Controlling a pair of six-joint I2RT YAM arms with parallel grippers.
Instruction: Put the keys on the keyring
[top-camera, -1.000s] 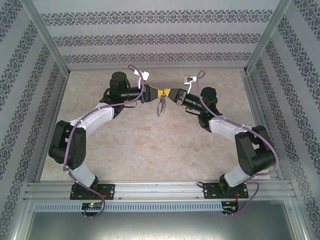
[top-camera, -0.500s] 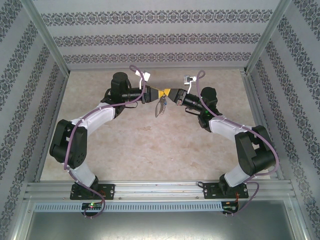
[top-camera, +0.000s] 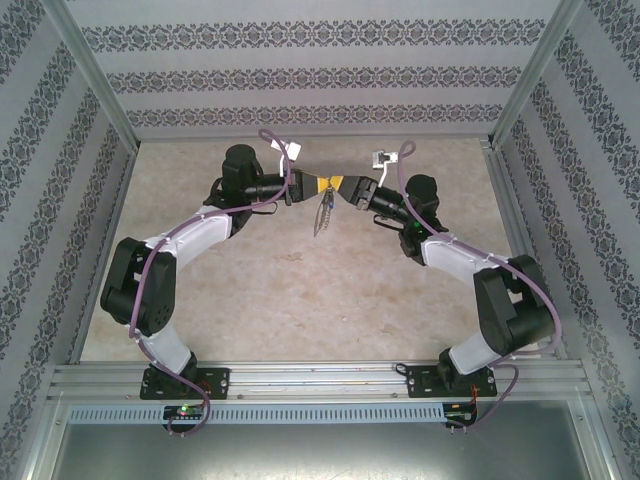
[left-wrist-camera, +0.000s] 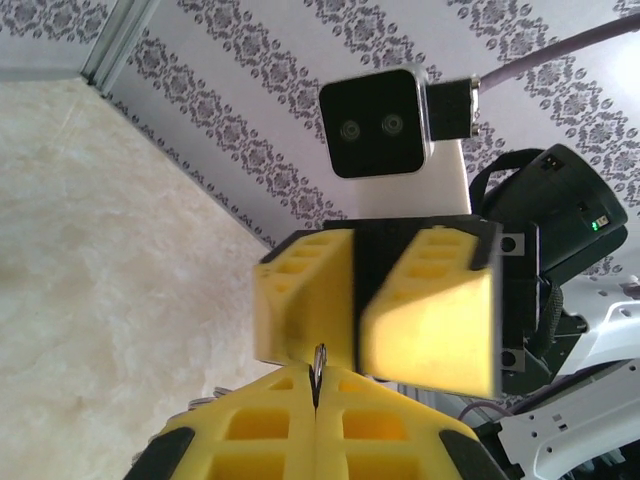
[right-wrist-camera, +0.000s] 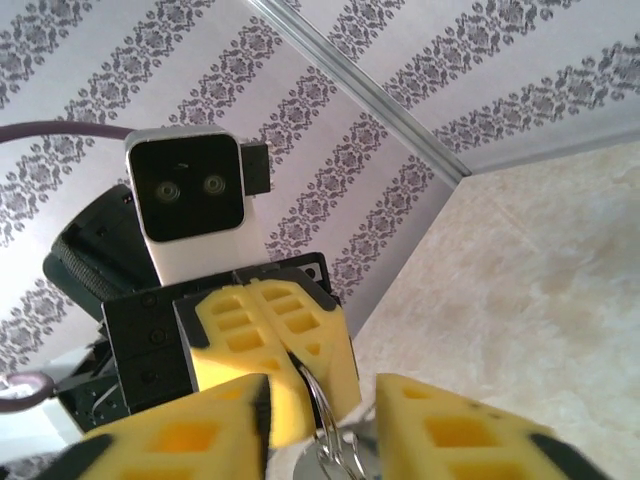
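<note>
Item: keyring (top-camera: 322, 212), a thin grey wire loop.
Position: pinched by its upper edge at the tips of the left gripper (top-camera: 317, 185). It hung straight down below them, clear of the bench (top-camera: 300, 290).
Left gripper jaws: closed fully. The yellow pads (left-wrist-camera: 250, 435) were pressed together, with the keyring (left-wrist-camera: 319, 362) standing edge-on in the seam between them.
Right gripper (top-camera: 341, 188): faced the left gripper tip to tip, just beside it, with both arms raised above the bench.
Right gripper jaws: parted, with a clear gap between the two yellow fingers (right-wrist-camera: 455, 425). The keyring (right-wrist-camera: 322, 400) sat in that gap, in front of the left gripper's closed tips. Whether either finger touched it could not be told, and no grip was seen.
Key: could not be made out among the metal hanging below the left gripper, being too small in the overhead view.
Bench: pale mottled surface beneath the left gripper, with patterned walls (top-camera: 320, 70) beyond it.
</note>
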